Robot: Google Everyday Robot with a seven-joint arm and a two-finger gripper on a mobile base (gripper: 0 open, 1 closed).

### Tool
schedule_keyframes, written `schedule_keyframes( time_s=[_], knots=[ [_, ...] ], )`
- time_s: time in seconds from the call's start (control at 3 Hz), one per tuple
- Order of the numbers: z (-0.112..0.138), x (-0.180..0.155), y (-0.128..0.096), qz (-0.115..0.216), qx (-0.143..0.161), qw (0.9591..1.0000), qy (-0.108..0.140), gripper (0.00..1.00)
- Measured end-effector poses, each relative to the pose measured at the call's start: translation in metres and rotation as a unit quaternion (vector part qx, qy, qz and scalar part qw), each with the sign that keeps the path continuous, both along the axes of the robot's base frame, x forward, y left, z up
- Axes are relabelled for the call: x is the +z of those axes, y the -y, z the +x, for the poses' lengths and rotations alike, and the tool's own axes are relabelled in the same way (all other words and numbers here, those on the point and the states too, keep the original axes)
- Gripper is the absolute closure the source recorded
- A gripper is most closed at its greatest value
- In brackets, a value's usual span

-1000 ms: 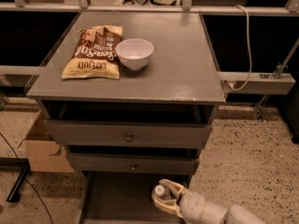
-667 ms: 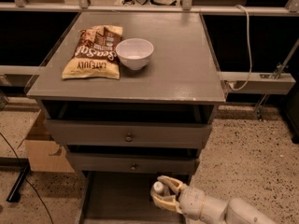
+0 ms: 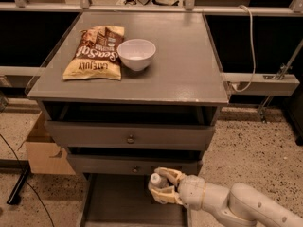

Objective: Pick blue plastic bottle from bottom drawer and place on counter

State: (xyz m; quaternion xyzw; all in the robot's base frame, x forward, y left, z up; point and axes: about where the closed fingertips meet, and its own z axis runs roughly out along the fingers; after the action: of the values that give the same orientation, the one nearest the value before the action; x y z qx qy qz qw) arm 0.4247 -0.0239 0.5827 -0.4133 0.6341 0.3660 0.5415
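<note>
The blue plastic bottle [image 3: 156, 180] shows only its white cap and upper body, held between the cream fingers of my gripper [image 3: 162, 187], which is shut on it. The gripper hovers over the right part of the open bottom drawer [image 3: 118, 205], just below the front of the middle drawer. My white arm [image 3: 241, 205] comes in from the lower right. Above, the grey counter [image 3: 180, 65] forms the flat top of the cabinet. The bottle's lower half is hidden behind the fingers.
On the counter's left half lie a chip bag [image 3: 96, 52] and a white bowl [image 3: 136, 54]. Two knobbed drawers [image 3: 130, 138] stand slightly pulled out above the bottom one. A cardboard box [image 3: 45, 150] sits on the floor at left, and a cable [image 3: 248, 46] hangs at right.
My gripper with the bottle has risen slightly and shifted a little toward the cabinet front. Nothing on the counter has moved.
</note>
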Motion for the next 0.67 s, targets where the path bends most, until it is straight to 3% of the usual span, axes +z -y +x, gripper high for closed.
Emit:
schedule_keyframes(
  time_s=[0.67],
  knots=[
    [0.0039, 0.0106, 0.0044, 0.011, 0.000, 0.9999, -0.001, 1.00]
  ],
)
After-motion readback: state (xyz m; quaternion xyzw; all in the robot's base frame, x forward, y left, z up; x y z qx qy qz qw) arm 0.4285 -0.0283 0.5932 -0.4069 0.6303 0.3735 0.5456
